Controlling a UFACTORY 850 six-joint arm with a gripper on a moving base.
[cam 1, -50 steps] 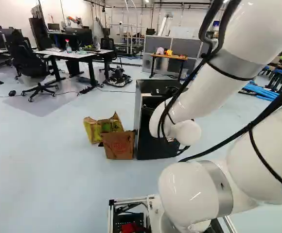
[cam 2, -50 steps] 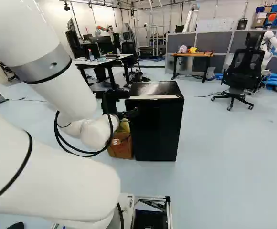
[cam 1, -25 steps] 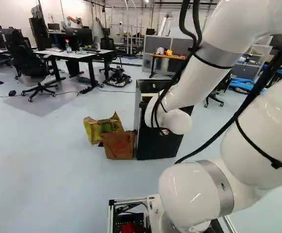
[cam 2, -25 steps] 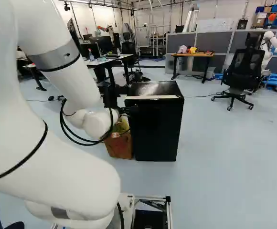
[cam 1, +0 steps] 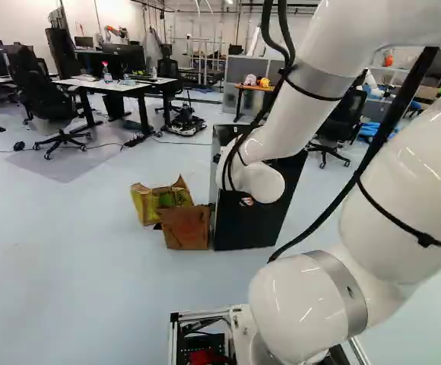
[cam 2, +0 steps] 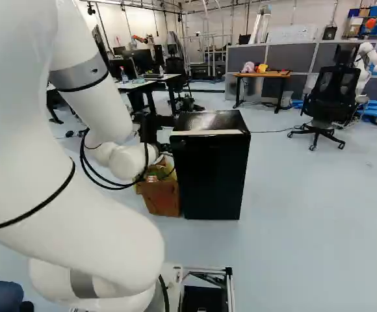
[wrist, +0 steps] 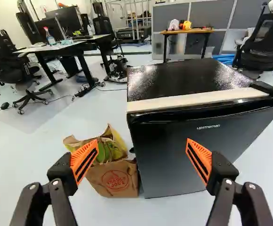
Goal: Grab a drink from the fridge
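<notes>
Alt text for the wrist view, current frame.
Open gripper with two orange-padded fingers ahead of a black mini fridge with a pale strip along its top front edge. Two paper bags stand on the floor beside the fridge. Desks and office chairs fill the room beyond.

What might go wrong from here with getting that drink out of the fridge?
First, the open gripper faces the smooth front of the fridge, where no protruding handle shows, so the fingers may slide off or push against the door rather than pull it open. Second, the paper bags stand right beside the fridge, so the gripper or the arm might catch or tip them if it swings low on that side.
</notes>
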